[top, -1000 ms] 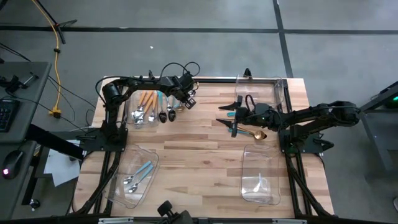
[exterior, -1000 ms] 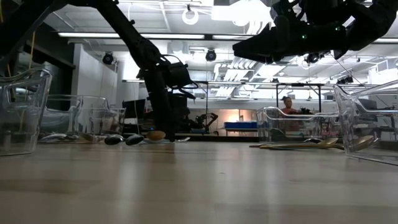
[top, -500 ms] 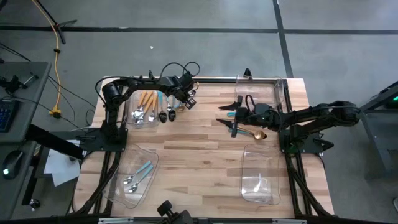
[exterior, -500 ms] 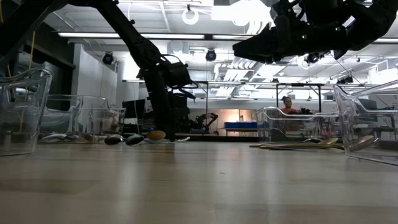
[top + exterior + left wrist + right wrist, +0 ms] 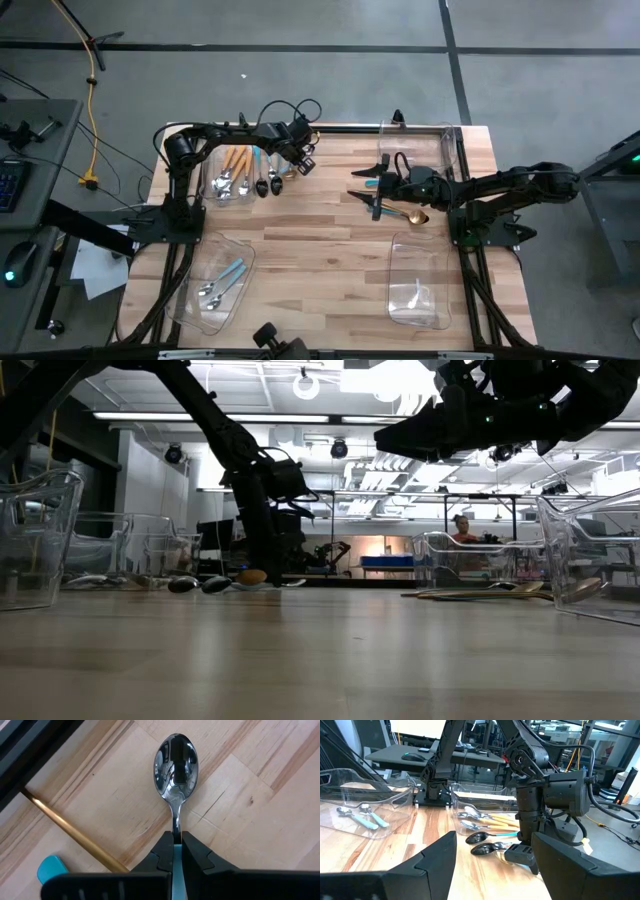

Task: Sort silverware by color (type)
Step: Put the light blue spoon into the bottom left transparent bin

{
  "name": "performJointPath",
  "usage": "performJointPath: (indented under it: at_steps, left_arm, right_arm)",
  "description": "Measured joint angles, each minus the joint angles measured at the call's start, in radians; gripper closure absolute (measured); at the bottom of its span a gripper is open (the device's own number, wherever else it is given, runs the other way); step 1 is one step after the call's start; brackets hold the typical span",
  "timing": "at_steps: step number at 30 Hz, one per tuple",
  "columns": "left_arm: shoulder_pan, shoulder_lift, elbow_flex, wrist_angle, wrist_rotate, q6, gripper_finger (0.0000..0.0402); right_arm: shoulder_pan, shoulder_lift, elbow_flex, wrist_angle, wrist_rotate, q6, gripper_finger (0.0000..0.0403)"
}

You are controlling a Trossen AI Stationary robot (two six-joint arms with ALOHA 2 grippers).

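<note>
My left gripper (image 5: 285,168) stands at the table's far left, shut on a silver spoon (image 5: 176,762) with a teal handle. Beside this spoon lie a second spoon (image 5: 262,186), a gold handle (image 5: 70,832) and a teal handle end (image 5: 50,870). Orange-handled silverware (image 5: 235,165) lies in a clear bin just to the left. Light-blue-handled pieces (image 5: 225,278) lie in the near-left bin. A gold spoon (image 5: 410,215) lies on the wood at the right. Above it and a little left, my right gripper (image 5: 360,185) hovers level and open, holding nothing. My left gripper pinches the spoon's handle (image 5: 174,836) between its two fingers, just behind the neck; the teal part (image 5: 174,865) shows in the slit between them. The fingers come steeply from above and lie along the spoon. The bowl points away from them and appears to rest on the wood.
A clear bin (image 5: 420,150) stands at the far right and another (image 5: 420,290) at the near right with a silver piece inside. The middle of the wooden table (image 5: 320,250) is bare. A person (image 5: 462,528) sits far off in the room behind.
</note>
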Motion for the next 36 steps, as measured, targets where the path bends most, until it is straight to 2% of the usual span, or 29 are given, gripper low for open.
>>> performJointPath:
  at_steps: [6,15,26,29,36]
  left_arm:
    - [0.0,-0.004,-0.042,0.084,0.006,-0.008,0.0401]
    - [0.001,-0.026,-0.141,0.291,0.099,-0.062,0.0401]
    - [-0.004,-0.112,-0.242,0.506,0.197,-0.144,0.0401]
    - [-0.004,-0.142,-0.293,0.589,0.239,-0.174,0.0401]
    - [-0.006,-0.2,-0.442,0.806,0.249,-0.243,0.0401]
  right_arm:
    - [0.0,0.0,0.0,-0.001,0.0,0.0,0.016]
    - [0.0,0.0,0.0,-0.045,0.0,-0.016,0.016]
    - [0.0,0.0,0.0,-0.045,0.0,-0.019,0.016]
    - [0.0,0.0,0.0,-0.045,0.0,-0.019,0.016]
    - [0.0,0.0,0.0,-0.044,0.0,-0.019,0.016]
